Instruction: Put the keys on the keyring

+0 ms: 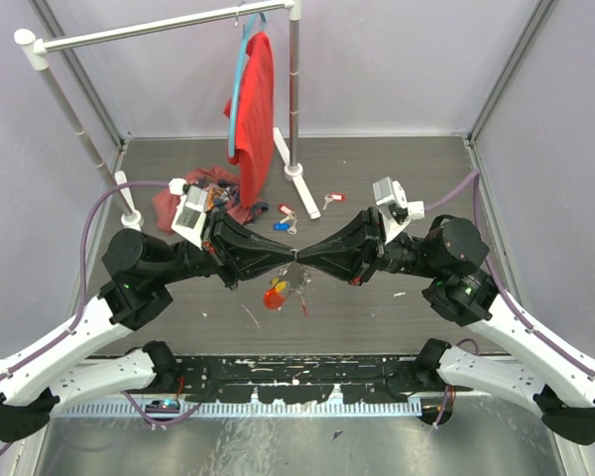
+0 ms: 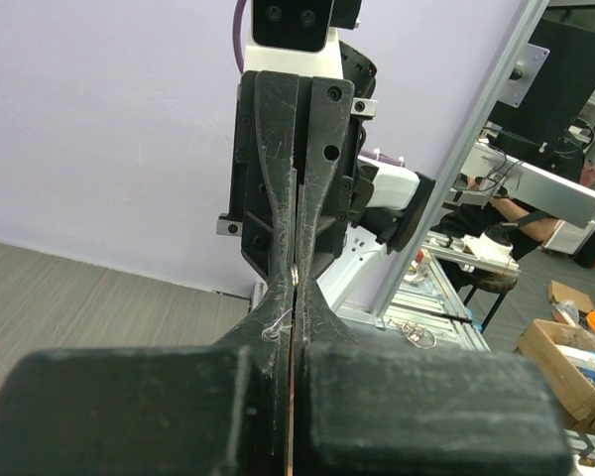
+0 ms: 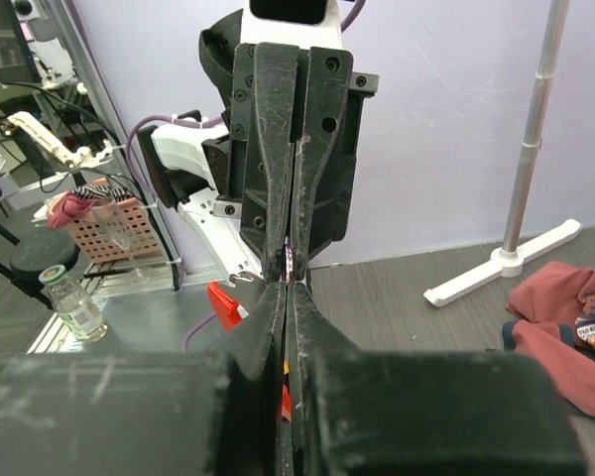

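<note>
keyring (image 1: 279,294) in grip of left end effector (image 1: 288,257)

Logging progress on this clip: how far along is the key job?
Done: the keyring looks lifted off the table. In hand: left gripper and right gripper, both shut, pinch it tip to tip. Left: the other keys lie on the table behind them; one appears threaded already.

Lilac walls (image 1: 397,59), dark wood-grain floor (image 1: 407,169).
</note>
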`<state>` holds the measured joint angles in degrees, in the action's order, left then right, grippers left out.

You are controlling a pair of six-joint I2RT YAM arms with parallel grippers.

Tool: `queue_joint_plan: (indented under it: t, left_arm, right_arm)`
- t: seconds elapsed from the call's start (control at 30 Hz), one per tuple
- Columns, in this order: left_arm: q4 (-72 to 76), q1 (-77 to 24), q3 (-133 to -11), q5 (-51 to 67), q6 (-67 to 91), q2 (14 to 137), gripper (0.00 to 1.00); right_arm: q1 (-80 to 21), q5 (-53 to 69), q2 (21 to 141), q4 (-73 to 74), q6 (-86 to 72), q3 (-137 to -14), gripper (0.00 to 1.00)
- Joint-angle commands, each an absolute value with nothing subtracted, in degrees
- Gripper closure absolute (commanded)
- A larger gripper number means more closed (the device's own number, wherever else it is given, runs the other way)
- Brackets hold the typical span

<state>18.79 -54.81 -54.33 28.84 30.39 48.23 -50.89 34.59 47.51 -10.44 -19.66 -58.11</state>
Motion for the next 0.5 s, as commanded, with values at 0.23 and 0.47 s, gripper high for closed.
queue_joint_plan:
  t: [0.23,0.47]
  left_arm:
    - [15.09,-55.00,-53.79,26.87,26.94,47.16,0.81]
    - [9.06,-54.93,-54.40,22.46,24.02,44.55,0.55]
  right_arm:
    - [-51.15,28.77,47.06,6.17,-14.54,-67.60,0.99]
    - [-51.15,20.90,50.89,27.21,-9.33,-77.70,0.99]
